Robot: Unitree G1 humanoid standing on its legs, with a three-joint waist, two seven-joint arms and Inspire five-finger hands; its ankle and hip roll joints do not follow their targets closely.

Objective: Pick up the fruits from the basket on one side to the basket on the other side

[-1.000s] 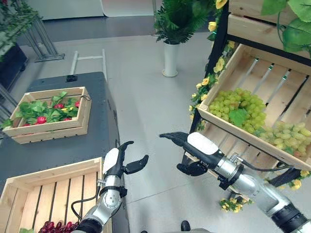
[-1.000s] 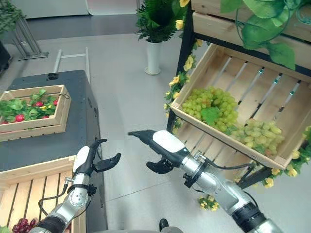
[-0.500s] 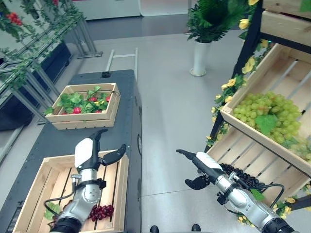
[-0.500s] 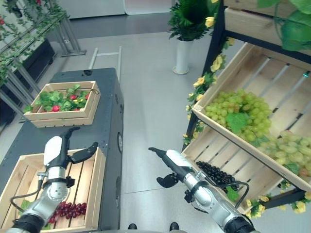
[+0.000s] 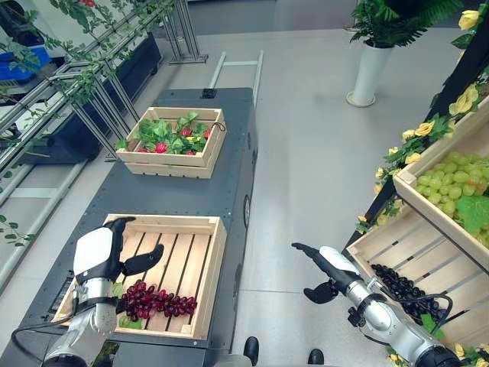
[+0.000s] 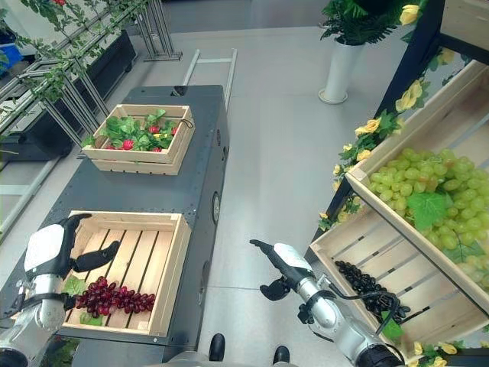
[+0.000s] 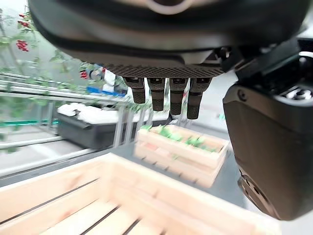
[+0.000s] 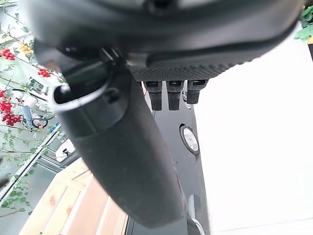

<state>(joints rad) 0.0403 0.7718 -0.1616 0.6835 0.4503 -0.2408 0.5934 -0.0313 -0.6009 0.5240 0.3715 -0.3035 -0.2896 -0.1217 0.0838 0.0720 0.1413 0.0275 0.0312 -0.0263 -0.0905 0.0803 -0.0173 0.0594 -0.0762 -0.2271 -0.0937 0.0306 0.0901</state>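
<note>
**Both hands empty, red grapes lying in the near crate**

Left eye view: a dark grey table [image 5: 191, 200] carries 2 wooden crates. The near crate [image 5: 200, 284] holds a bunch of red grapes [image 5: 157, 299] on its slatted floor, towards the robot's side. The far crate [image 5: 177, 162] is filled with green leaves and small red fruits. The left hand [image 5: 99, 256] hovers above the near crate's left edge, fingers straight and thumb spread, grasping nothing and clear of the grapes. The right hand [image 5: 327, 269] hangs over the floor between the table and a wooden shelf stand [image 5: 397, 237], released, fingers extended, holding nothing. The stand's lower tray holds dark grapes [image 5: 403, 289]; the upper tray holds green grapes [image 5: 457, 182].

Right eye view: same layout; a white vase with a plant [image 6: 337, 71] stands on the floor beyond the stand.

Left wrist view: the left hand's fingers [image 7: 166, 95] point straight out, empty, with the near crate's wood below and the far crate past them.

Right wrist view: the right hand's fingers [image 8: 170, 95] are straight, the thumb beside them, nothing held; the table's side lies beyond.
</note>
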